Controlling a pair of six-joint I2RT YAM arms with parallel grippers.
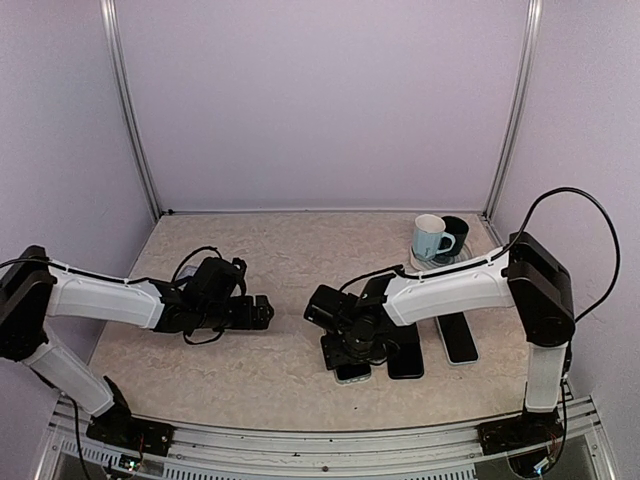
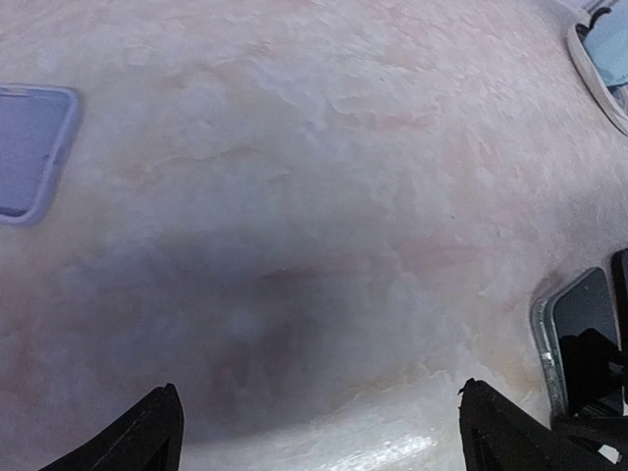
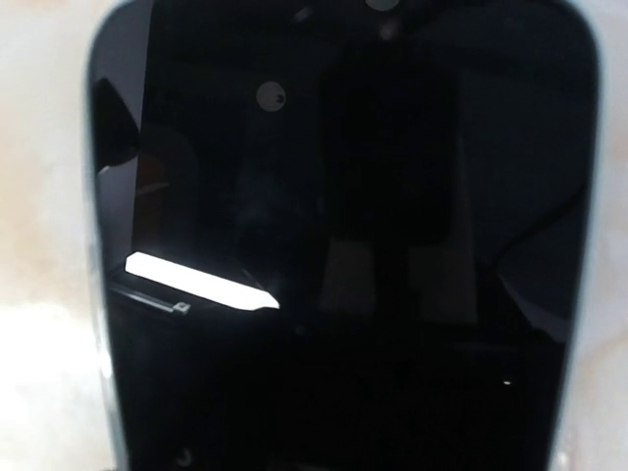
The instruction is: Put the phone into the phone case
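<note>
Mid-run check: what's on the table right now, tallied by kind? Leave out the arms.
Mugs: 2 (light blue mug, dark mug)
Plate under them: 1
Phones or cases, which is which unclear: 4 (pale-rimmed phone, middle black slab, right black slab, lilac-tinted case seen by the left wrist)
Total: 7

Your table (image 1: pixel 280 260): beige, mottled, stone-look top. At the far right corner a round pale saucer (image 2: pixel 589 74) sits on it. At near right, three flat pieces lie side by side:
- a glossy black phone with a pale rim (image 1: pixel 352 374)
- a black rectangular slab (image 1: pixel 406 352)
- a dark slab with a light edge (image 1: pixel 459 339)

The left wrist view shows you a pale lavender phone case (image 2: pixel 29 152) lying flat. Its place is to the left of the others, partly behind the left arm.
</note>
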